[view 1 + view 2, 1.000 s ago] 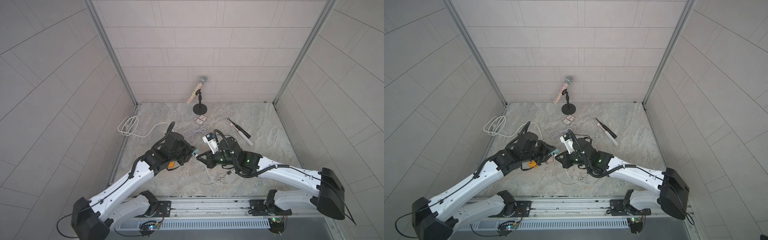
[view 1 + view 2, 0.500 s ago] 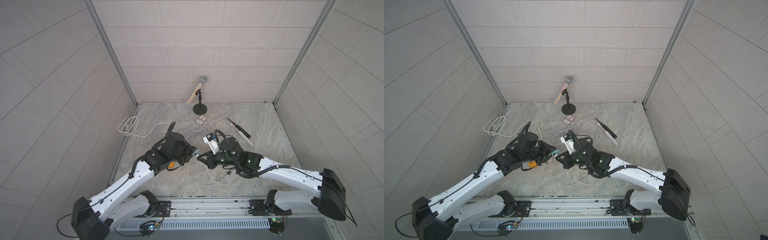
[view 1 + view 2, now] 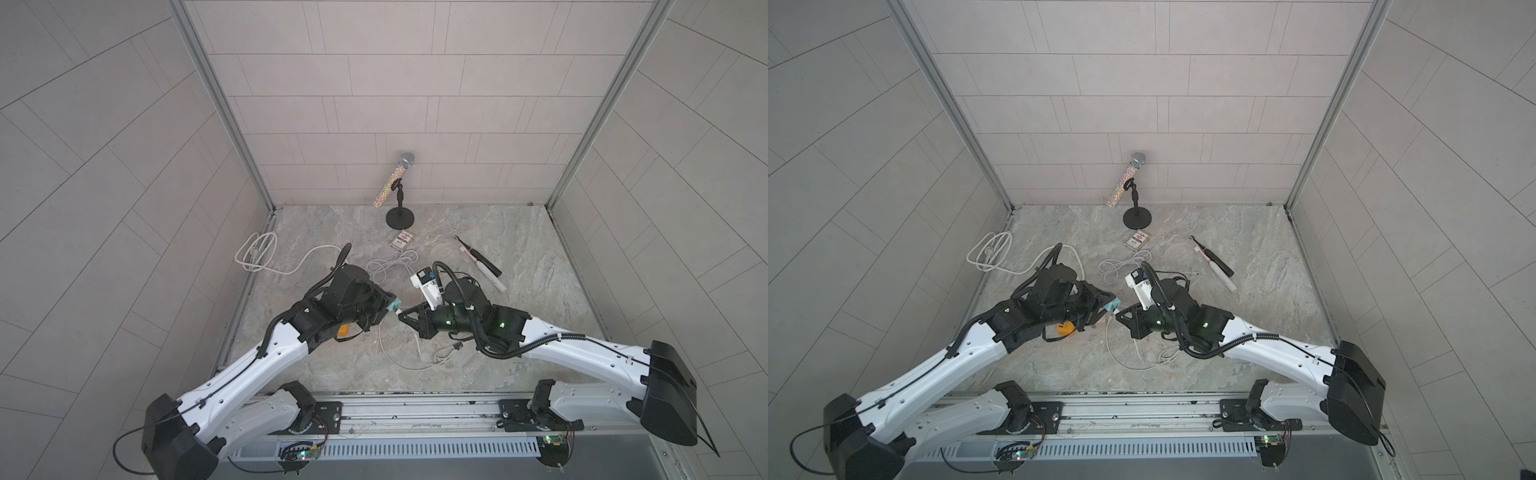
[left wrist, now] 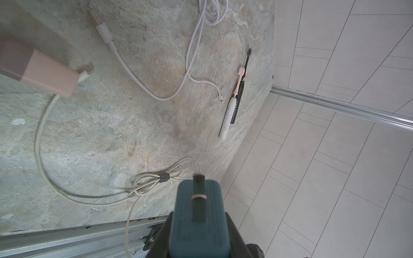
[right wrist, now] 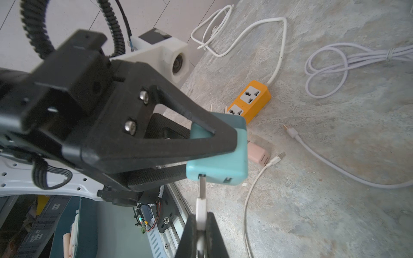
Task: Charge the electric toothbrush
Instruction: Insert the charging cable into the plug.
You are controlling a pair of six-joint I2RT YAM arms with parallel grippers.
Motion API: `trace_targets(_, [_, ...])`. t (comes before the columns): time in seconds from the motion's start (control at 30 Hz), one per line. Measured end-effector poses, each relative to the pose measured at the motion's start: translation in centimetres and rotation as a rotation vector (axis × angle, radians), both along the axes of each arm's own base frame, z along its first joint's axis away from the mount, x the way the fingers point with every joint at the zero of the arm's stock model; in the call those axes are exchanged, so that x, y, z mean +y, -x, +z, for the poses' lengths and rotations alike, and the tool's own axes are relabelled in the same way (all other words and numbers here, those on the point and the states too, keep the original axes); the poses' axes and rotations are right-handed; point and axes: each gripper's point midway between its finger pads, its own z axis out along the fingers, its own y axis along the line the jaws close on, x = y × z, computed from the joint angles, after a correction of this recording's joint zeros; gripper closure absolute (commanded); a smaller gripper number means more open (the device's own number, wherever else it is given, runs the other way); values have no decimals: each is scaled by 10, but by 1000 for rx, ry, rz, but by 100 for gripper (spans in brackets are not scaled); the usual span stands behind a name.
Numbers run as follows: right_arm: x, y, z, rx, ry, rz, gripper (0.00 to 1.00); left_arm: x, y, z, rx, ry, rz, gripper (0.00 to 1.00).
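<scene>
Teal plastic charger block (image 5: 232, 165) clamped in left claw (image 5: 210, 156). Right claw (image 5: 200, 221) pinched on stiff white USB plug (image 5: 201, 201), tip at port. White pink-headed electric toothbrush (image 4: 229, 111) flat on grey stone table (image 4: 100, 138), well apart; likely light, slippery, best held mid-handle.

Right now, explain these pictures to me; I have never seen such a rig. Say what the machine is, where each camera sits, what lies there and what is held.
The machine is a robot with a left arm and a right arm, each ending in jaws. Two pictures come from a twin camera overhead; the others from a camera on each wrist. On the stone surface lie two electric toothbrushes side by side, an orange power strip, a pink adapter, loose cables, a card box and a microphone on a stand. The left jaws hold a teal charger block; the right jaws pinch a white USB plug, its tip at the block's slot.
</scene>
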Motion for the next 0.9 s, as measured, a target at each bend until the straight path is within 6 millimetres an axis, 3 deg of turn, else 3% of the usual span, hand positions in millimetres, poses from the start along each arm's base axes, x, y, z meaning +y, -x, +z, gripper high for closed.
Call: trace_targets(0.9, [4,-7,3,8,54,-15,100,-3,-3,4,-39,-80,-30,100])
